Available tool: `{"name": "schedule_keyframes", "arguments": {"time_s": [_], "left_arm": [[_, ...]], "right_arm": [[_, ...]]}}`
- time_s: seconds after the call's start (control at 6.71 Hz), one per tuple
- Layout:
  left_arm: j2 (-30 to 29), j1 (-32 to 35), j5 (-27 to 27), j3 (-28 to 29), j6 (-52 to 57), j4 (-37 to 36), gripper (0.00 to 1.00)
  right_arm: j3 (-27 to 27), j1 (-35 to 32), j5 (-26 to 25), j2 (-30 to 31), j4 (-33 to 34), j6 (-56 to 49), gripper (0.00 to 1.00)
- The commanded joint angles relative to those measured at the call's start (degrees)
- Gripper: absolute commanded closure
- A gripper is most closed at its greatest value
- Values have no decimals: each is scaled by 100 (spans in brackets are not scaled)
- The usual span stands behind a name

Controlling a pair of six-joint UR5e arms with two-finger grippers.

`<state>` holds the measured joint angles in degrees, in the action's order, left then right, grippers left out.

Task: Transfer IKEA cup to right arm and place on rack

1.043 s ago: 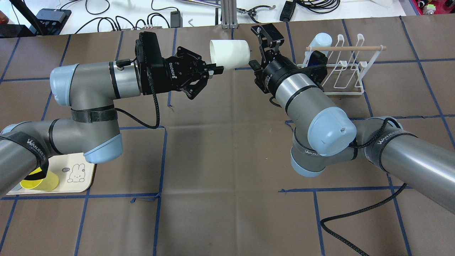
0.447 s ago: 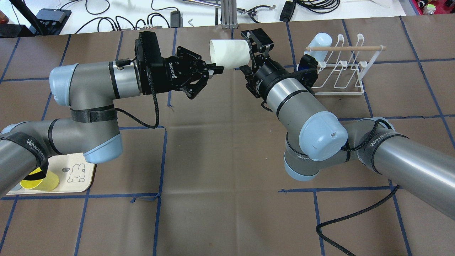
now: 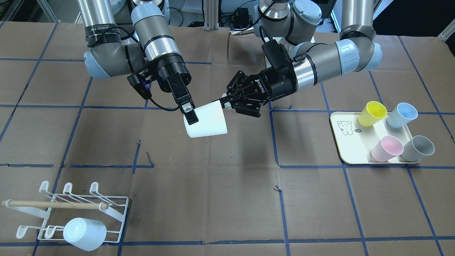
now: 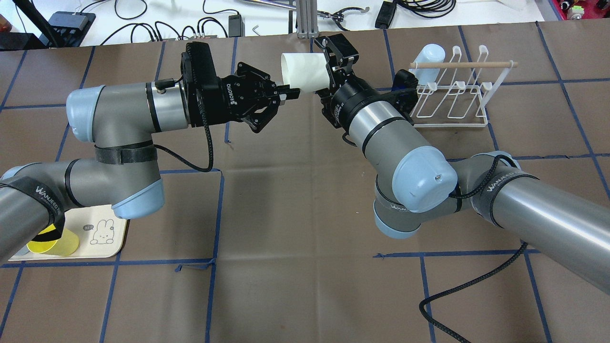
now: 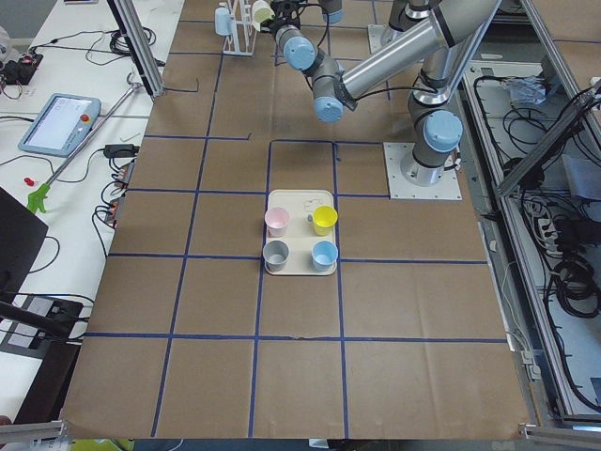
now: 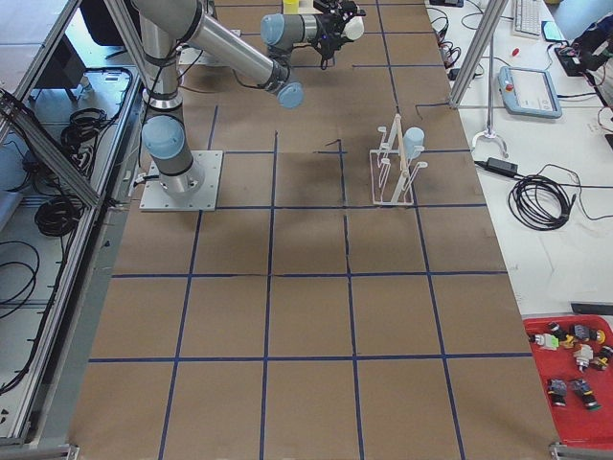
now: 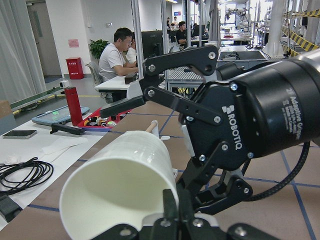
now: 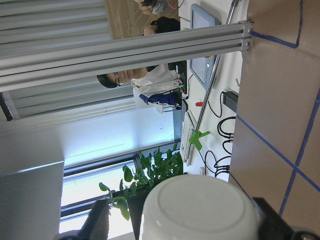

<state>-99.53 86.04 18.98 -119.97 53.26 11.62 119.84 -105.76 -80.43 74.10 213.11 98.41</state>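
White IKEA cup (image 3: 208,122) on its side in mid-air over middle of tabletop (image 3: 227,199), between both grippers.
Left arm (image 3: 327,60): left gripper (image 3: 224,103) fingers clamped on cup rim, one inside, one outside.
Right arm (image 3: 156,42): right gripper (image 4: 330,71) fingers apart, straddling cup's closed base.
Cream tray (image 3: 350,142) at left-arm end, carrying yellow, blue, pink and grey cups.
Rack (image 3: 57,204) well apart at right-arm end, pale blue cup (image 3: 84,234) hung on prong.
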Motion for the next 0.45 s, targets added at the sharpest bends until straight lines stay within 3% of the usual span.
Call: {"name": "schedule_keyframes", "arguments": {"time_s": [0.0, 0.3], "left_arm": [[12, 0, 0, 0, 0, -2, 93], [21, 0, 0, 0, 0, -2, 92]], "right_arm": [[-66, -15, -7, -79, 2, 3, 1], [-189, -15, 10, -185, 11, 11, 1]]}}
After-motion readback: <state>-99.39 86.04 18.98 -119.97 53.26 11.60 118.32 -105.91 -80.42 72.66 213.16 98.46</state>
